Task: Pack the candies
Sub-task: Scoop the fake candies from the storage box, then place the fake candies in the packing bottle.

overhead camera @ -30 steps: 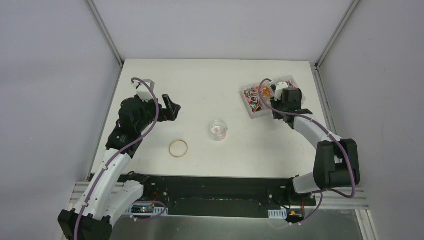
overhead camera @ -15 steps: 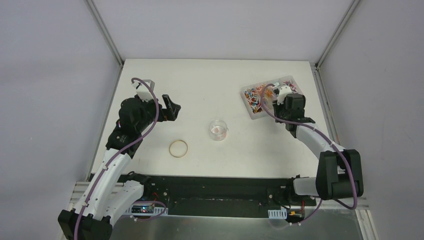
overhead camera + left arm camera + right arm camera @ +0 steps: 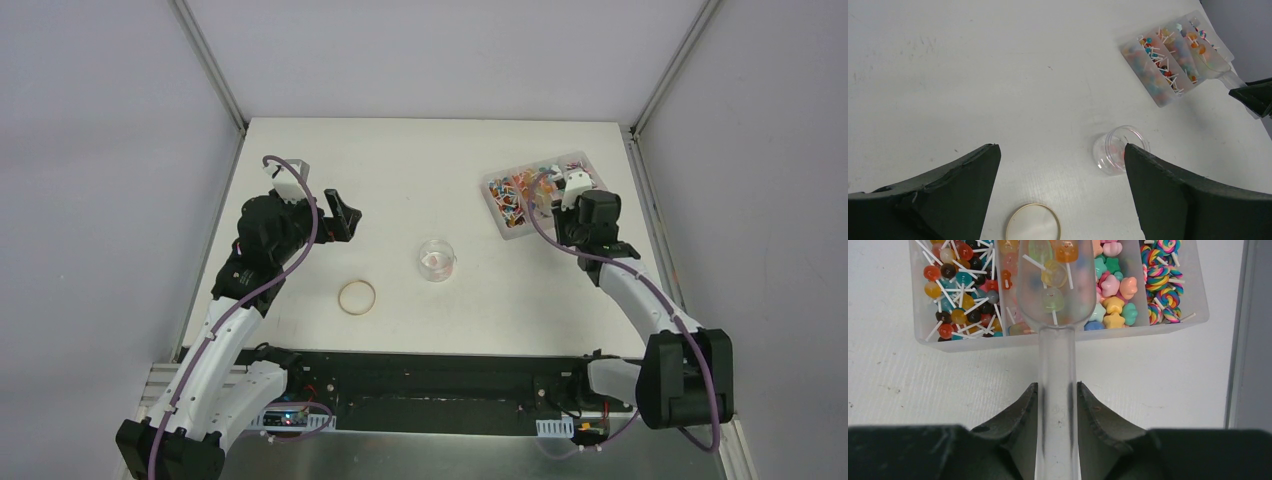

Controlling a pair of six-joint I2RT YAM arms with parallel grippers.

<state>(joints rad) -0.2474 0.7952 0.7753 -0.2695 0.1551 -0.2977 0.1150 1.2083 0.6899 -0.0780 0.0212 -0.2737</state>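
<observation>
The candies fill a clear divided tray at the table's far right, also seen from above. My right gripper is shut on the handle of the clear plastic scoop. The scoop's bowl holds a few lollipop candies above the tray. A small clear round container stands mid-table with a few pinkish candies inside; it also shows in the left wrist view. My left gripper is open and empty, hovering above the table to the left.
A tan rubber-band ring lies near the table's front, also in the left wrist view. The table's right edge and the wall run close beside the tray.
My right gripper has risen a little, lifting the scoop above the tray with candies in it. The left arm has not moved.
</observation>
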